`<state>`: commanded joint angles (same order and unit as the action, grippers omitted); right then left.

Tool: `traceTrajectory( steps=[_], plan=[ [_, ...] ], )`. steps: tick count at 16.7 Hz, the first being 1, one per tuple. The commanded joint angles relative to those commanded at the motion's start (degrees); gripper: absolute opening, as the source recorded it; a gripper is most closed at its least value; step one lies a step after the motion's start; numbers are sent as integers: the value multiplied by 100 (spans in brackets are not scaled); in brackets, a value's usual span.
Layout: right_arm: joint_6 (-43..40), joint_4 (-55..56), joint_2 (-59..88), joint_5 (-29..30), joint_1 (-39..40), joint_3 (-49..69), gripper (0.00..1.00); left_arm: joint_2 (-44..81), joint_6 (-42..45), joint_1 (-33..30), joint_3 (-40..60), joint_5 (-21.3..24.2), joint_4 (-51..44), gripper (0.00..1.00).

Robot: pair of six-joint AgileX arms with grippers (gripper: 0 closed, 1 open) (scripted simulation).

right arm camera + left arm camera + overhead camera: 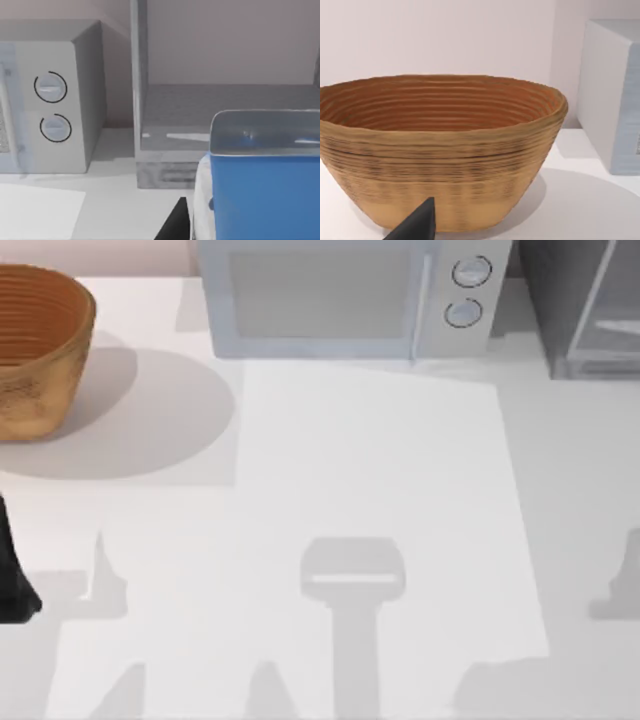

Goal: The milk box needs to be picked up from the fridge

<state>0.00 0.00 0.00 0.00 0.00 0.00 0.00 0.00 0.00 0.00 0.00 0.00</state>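
Milk box [260, 195], blue top and white side, is recorded closest to the right wrist camera, directly against the dark part of the right gripper [175, 222]. Only one side of that gripper is seen beside the carton, so it cannot be told whether the jaws are clamped on it or merely set about it. The carton is placed in front of the fridge [165, 165], whose open interior and grey floor are seen just behind it. Whether the carton's base is resting on anything is hidden.

Judgement: the step in hand is the securing and withdrawal of the carton. A firm, square hold on the white body should be confirmed before any pull. The carton should be kept upright and drawn straight out, clear of the fridge's light frame.

On the table [380, 490], the left arm [12, 570] is parked at 9 o'clock. The left gripper [417, 225] is pointed at the basket [440, 150] at 10 o'clock; its jaw state cannot be told. The microwave [340, 300] stands at 12 o'clock, the fridge at 1 o'clock.
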Motion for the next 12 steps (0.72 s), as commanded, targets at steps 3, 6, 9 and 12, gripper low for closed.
traceTrajectory(
  steps=[3,6,9,12],
  plan=[
    [11,9,24,-9,-18,12,0,0,0,0,0,0,0,100],
    [65,146,190,-37,-18,68,0,0,0,0,0,0,0,100],
    [245,737,846,-168,-22,325,0,0,0,0,0,0,0,100],
    [444,1762,1934,-439,-34,781,0,0,0,0,0,0,0,100]
  ],
)
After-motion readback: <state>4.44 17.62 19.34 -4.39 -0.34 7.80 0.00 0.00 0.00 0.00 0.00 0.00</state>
